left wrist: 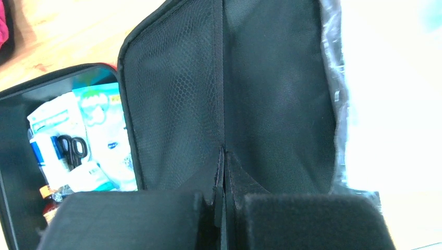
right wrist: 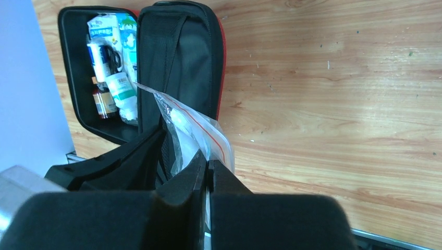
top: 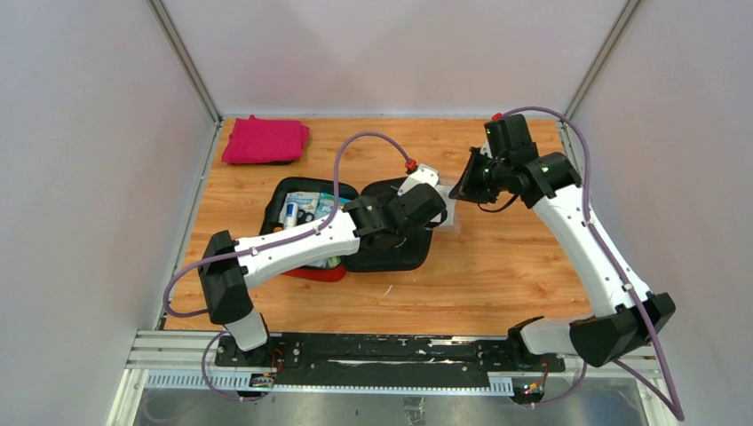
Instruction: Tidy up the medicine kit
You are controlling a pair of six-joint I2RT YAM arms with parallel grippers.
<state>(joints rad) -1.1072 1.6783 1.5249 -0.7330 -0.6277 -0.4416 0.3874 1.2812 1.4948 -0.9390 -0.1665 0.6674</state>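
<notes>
The left gripper (left wrist: 224, 203) pinches the medicine kit's (top: 321, 272) pocket (left wrist: 172, 104) open, apparently so the right gripper (right wrist: 207, 174), clamped on a clear bag (right wrist: 195, 127), can insert it.

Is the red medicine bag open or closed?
Open. The medicine kit has its two halves spread apart, black lining showing, and you can see the supplies packed inside one half.

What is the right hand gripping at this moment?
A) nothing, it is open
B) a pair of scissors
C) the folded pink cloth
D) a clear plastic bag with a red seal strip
D: in the right wrist view the right hand is shut on the clear plastic bag, beside the open medicine kit.
</notes>
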